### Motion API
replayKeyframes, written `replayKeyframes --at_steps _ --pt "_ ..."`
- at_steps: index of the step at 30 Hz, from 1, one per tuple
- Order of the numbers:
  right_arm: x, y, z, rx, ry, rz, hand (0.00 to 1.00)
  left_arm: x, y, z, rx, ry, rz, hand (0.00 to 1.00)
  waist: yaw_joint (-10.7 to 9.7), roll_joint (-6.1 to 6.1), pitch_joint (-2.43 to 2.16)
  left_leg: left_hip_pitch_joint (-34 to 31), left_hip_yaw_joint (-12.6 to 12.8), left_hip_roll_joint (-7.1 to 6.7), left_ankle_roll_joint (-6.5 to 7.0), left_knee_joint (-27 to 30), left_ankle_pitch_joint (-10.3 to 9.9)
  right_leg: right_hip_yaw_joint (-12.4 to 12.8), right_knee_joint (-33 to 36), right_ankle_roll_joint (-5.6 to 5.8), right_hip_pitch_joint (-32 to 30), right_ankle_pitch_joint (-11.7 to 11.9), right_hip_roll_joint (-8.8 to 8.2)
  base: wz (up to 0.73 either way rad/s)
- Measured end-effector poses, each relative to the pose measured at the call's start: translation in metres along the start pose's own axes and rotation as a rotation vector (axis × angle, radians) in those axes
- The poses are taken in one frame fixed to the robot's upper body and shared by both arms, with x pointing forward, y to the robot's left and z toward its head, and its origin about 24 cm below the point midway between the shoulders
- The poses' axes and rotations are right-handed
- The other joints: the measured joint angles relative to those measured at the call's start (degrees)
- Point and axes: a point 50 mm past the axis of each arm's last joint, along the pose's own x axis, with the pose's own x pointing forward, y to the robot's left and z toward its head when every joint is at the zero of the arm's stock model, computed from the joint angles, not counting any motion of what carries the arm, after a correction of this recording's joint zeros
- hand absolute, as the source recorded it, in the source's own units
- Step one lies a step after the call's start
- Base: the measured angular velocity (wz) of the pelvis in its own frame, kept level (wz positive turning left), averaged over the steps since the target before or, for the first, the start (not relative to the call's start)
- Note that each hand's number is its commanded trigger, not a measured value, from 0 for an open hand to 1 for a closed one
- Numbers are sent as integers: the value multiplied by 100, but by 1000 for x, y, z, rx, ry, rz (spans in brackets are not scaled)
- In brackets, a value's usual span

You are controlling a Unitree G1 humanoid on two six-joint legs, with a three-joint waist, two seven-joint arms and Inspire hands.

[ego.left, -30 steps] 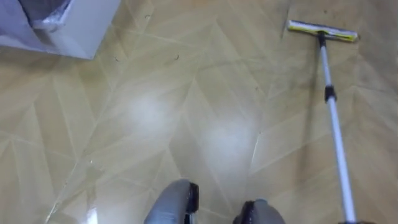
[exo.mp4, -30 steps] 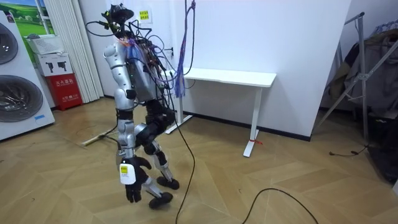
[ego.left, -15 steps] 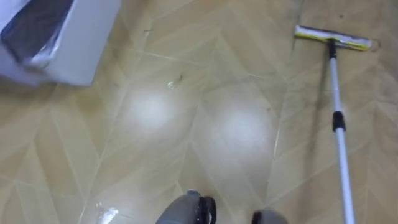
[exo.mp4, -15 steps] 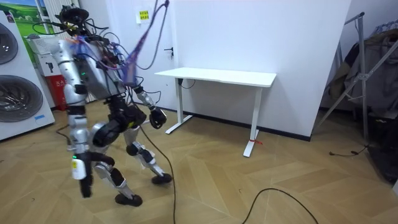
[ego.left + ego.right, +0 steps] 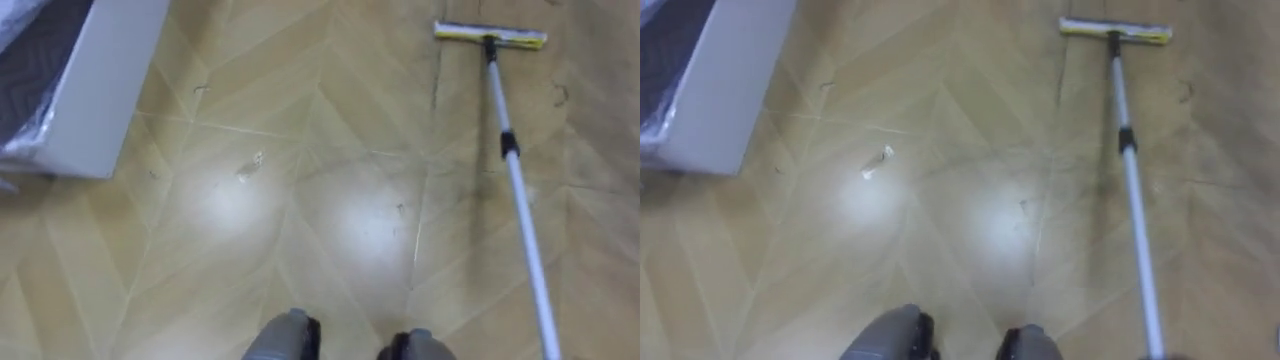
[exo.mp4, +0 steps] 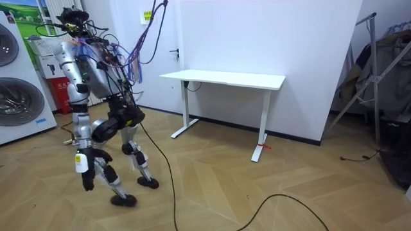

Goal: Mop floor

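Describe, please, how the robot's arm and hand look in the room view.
The left arm is silver-grey with darker joints. The left hand is black and carries a small white and yellow tag at its back.

Resembles a home laundry room: stacked washing machines [image 6: 16, 101] at the room view's far left, herringbone wood floor [image 6: 289, 186], white bench [image 6: 225, 78] against a plain wall, rack with dark fabric [image 6: 392, 64] far right.
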Motion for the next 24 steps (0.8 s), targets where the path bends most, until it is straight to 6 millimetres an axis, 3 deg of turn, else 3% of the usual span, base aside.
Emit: replayKeyframes --at_steps 1,2,3,4,5,6,7,9,11,13,15,16,17,18,20,22,24 --pt "0 -1 1 14 -4 0 100 0 1 0 1 -3 0 0 44 -25 3 -62 -4 -63 -40 -363 43 65 -72 22 72 -13 34 85" --pt "0 -3 -3 49 3 2 100 0 2 0 5 -7 -7 0 76 -69 -13 -100 -16 -182 35 -891 427 210 -216 89 241 -72 63 71" --pt "1 -1 -13 89 30 26 100 0 -1 -5 12 8 -25 0 62 -97 -61 35 70 -200 252 -1053 636 325 -323 203 382 -155 62 64" --pt "2 -1 -21 103 46 37 100 0 -2 -7 13 16 -35 0 64 -93 -64 102 177 -157 364 -1063 666 367 -342 266 467 -189 55 41" --pt "2 -3 -40 114 90 47 100 0 -4 -9 34 28 -51 0 79 -90 -63 228 430 -55 544 -1005 595 434 -230 317 558 -202 6 8" --pt "2 -7 -62 113 143 43 100 -1 -7 -11 50 34 -60 0 123 -90 -62 372 636 -19 665 -947 476 472 -5 480 546 -117 -99 -9" --pt "1 -9 -74 106 173 37 100 -1 -8 -10 54 32 -65 0 129 -86 -62 450 708 -21 699 -933 395 474 128 571 533 -56 -161 -38" --pt "-5 -15 -125 43 306 10 100 0 -8 -6 41 10 -66 0 32 29 -119 714 837 -65 766 -897 109 438 579 719 485 266 -268 -37" --pt "-13 -14 -165 -7 417 -6 100 0 -7 4 20 -25 -54 0 -55 177 -186 823 750 -99 784 -914 -27 514 935 676 278 577 -252 -39" --pt "-18 -6 -184 -37 465 0 100 0 -10 9 4 -46 -41 0 -81 277 -159 917 546 -138 742 -1026 -57 525 895 623 -163 530 -228 -83" --pt "-24 6 -204 -55 517 29 100 -1 -20 6 -3 -34 -49 0 -157 382 -145 1156 212 -180 620 -1199 -77 425 -188 569 -381 558 -140 -102" --pt "-26 10 -209 -72 528 39 100 -2 -22 4 -3 -28 -52 0 -208 384 -146 1210 125 -218 576 -1224 -95 359 -499 552 -363 621 -110 -56" --pt "-27 16 -214 -90 538 56 100 -2 -25 3 -5 -18 -54 0 -373 403 -122 1185 23 -224 461 -1123 -176 268 -657 414 -310 856 -75 -7" --pt "-27 23 -214 -98 543 63 100 -2 -25 7 -5 -25 -53 0 -480 470 -114 1134 7 -190 393 -968 -221 89 -617 288 -272 792 -109 9" --pt "-26 32 -211 -92 549 77 100 -2 -27 8 -21 -27 -56 0 -511 454 -107 1061 -31 -181 336 -716 -250 -140 -419 203 -270 650 -194 24" --pt "-21 33 -196 -87 526 69 100 -3 -31 8 -15 -20 -71 0 -485 436 -96 964 -47 -180 297 -409 -271 -176 -196 148 -287 454 -277 28" --pt "-10 27 -157 -93 446 35 100 -3 -31 3 -20 0 -74 0 -381 387 -67 765 -31 -62 262 190 -254 -314 128 40 -282 178 -329 25"
